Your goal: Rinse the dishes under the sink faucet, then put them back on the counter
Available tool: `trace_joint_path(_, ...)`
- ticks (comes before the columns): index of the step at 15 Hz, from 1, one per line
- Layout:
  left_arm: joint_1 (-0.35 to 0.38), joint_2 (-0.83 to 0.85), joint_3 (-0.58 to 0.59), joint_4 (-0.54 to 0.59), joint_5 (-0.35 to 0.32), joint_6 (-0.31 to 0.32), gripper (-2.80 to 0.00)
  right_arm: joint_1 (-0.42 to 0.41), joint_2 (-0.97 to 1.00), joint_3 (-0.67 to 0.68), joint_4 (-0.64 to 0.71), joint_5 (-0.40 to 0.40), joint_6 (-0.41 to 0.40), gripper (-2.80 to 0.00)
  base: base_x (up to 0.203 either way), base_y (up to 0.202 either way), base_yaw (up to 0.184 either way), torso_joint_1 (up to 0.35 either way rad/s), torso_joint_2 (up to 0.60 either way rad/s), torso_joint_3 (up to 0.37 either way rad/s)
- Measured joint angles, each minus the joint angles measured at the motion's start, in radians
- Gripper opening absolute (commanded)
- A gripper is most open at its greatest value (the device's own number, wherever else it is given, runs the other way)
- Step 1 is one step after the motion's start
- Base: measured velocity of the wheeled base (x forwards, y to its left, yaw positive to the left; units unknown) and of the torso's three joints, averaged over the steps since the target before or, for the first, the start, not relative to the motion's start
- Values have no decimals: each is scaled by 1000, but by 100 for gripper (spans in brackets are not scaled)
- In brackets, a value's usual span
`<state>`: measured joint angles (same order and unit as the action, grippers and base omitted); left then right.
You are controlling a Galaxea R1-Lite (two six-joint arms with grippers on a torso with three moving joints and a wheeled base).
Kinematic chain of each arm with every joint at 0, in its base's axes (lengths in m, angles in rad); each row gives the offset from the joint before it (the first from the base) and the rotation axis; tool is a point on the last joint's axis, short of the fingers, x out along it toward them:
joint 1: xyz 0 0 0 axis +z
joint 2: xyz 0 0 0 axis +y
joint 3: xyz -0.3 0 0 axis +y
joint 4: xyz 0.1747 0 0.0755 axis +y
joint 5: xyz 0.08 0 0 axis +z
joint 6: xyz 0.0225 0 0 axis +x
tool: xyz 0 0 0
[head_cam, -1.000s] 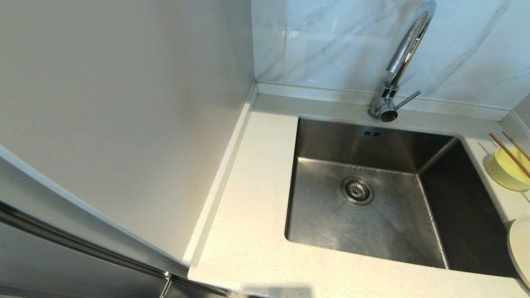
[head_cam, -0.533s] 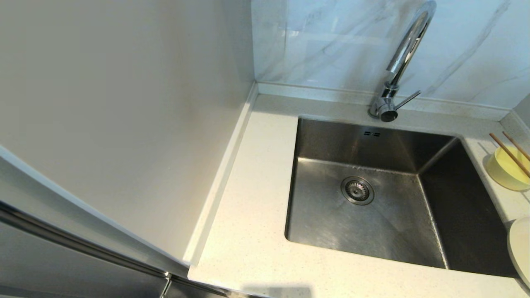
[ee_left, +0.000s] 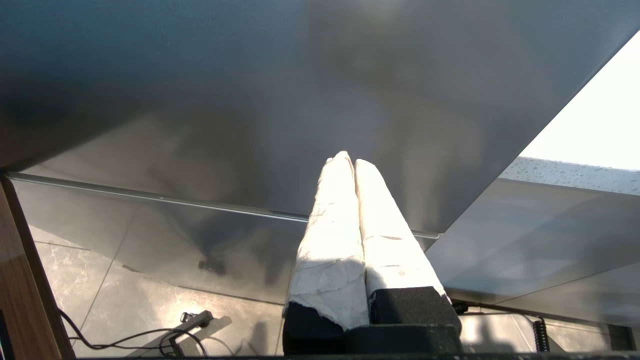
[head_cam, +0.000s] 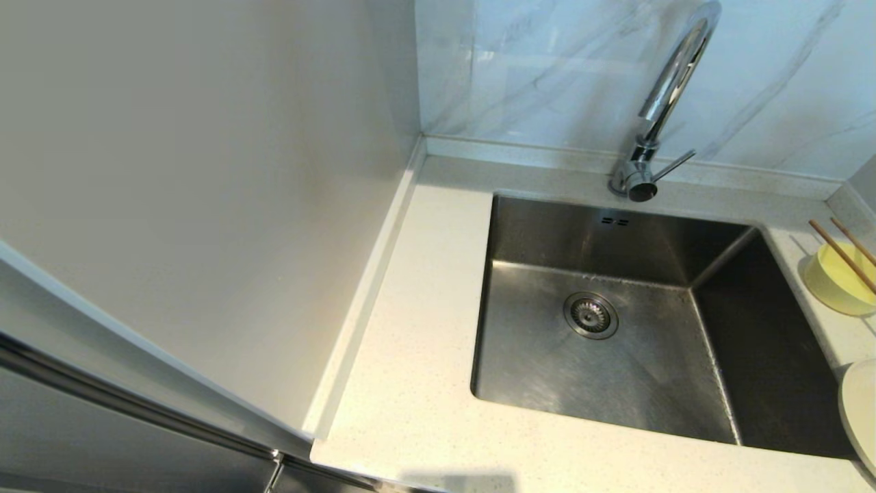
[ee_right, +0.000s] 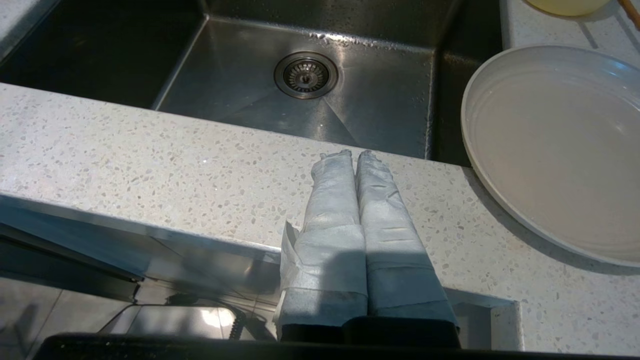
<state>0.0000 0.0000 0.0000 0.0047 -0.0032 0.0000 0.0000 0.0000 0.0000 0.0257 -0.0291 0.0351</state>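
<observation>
A pale-yellow bowl (head_cam: 838,281) stands on the speckled counter (head_cam: 424,370) right of the sink, with brown chopsticks (head_cam: 843,255) lying across its rim. Nearer me, the cream-white plate (head_cam: 861,418) shows at the right edge; in the right wrist view the plate (ee_right: 555,145) lies just beyond and beside my right gripper (ee_right: 354,154). That gripper is shut and empty above the counter's front strip (ee_right: 150,165). The chrome faucet (head_cam: 660,103) rises behind the basin, no water running. My left gripper (ee_left: 348,158) is shut, empty, low beside a grey cabinet front.
The steel sink basin (head_cam: 534,356) with its round drain (head_cam: 590,315) lies between the counter strips. A plain wall panel (head_cam: 205,171) closes the left side and a marble backsplash (head_cam: 547,68) stands behind. Cables lie on the floor (ee_left: 145,335) below the left gripper.
</observation>
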Motion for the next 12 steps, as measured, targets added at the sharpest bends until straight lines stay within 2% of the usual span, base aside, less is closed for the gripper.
trace_joint_path(12,0,0,0,0,0,0,-280,0,1,0,0,0,0,-280,0,0,0,0,0,0)
